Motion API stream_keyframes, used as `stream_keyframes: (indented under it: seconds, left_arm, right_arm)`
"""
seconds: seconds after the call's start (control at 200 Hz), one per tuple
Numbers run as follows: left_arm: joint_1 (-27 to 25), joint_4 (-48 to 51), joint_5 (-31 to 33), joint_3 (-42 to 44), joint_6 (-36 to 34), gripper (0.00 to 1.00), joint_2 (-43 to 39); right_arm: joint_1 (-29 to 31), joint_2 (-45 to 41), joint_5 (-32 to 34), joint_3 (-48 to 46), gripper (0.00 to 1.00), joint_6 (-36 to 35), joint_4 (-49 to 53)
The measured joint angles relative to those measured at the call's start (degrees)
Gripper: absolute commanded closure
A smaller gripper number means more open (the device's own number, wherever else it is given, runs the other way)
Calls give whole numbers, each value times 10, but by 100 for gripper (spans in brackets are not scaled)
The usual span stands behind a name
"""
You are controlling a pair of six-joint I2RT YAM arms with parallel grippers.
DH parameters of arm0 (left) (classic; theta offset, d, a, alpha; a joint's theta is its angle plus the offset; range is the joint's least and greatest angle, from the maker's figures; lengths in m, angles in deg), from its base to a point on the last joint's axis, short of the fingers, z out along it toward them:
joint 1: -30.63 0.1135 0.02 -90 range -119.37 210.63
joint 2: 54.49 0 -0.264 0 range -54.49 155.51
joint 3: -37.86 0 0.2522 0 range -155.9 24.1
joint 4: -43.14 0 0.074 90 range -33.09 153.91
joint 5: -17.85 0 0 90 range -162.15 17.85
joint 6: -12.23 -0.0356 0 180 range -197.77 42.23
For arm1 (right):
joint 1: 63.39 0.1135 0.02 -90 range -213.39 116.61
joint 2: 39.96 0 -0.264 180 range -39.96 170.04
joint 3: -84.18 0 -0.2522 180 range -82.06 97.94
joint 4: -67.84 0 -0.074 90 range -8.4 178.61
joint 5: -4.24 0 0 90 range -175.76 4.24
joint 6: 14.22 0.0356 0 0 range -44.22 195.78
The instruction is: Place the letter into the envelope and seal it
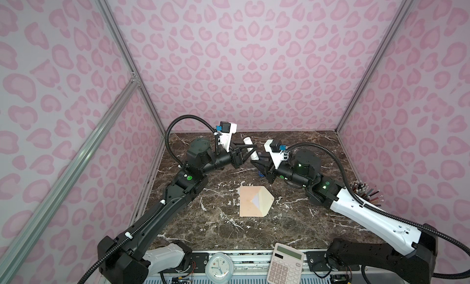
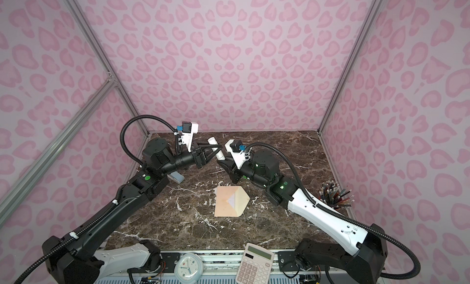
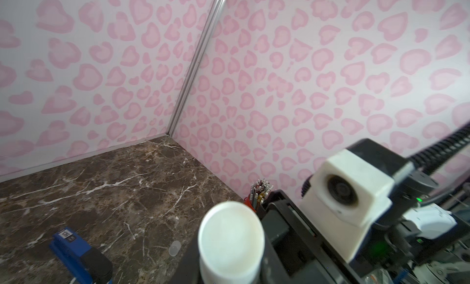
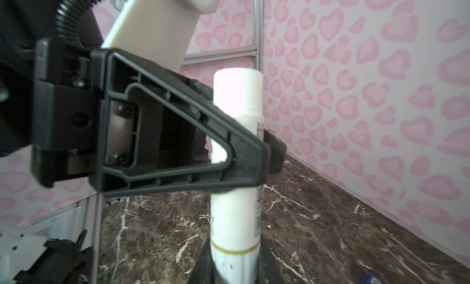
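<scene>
Black ribbed-plastic fingers of the left gripper (image 1: 251,150) pinch the glue stick (image 4: 236,97), a smooth white cylinder, around its middle, up toward the far edge of the marble desk (image 1: 216,219). The right gripper (image 4: 235,270) pinches its banded lower end, probably so one arm steadies it while the other twists or pulls. Near the desk's middle lies the envelope (image 1: 248,201), flat matte peach paper, its pointed flap open toward the right edge, ready for glue. The letter shows nowhere separately and is presumably tucked inside.
</scene>
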State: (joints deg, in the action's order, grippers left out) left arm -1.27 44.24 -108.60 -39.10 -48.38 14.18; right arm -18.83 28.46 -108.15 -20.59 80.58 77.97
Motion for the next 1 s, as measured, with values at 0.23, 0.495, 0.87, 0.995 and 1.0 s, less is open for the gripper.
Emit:
stream_keyframes:
  seconds: [0.23, 0.495, 0.87, 0.995, 1.0]
  left_arm:
    - [16, -73, -100, 17, 43, 96, -1]
    - [17, -55, -111, 17, 34, 96, -7]
    - [0, 32, 112, -21, -12, 96, 9]
    - [-21, 56, 189, -22, -25, 97, 9]
    - [-22, 58, 194, -23, -25, 96, 9]
  right_arm:
    - [-46, -5, -169, -2, 93, 132, -18]
    - [-42, -9, -175, 1, 61, 106, 10]
    - [58, -39, 134, -99, 48, -89, -21]
    - [90, -18, 227, -101, 52, -118, -68]
    - [91, -17, 229, -101, 52, -119, -69]
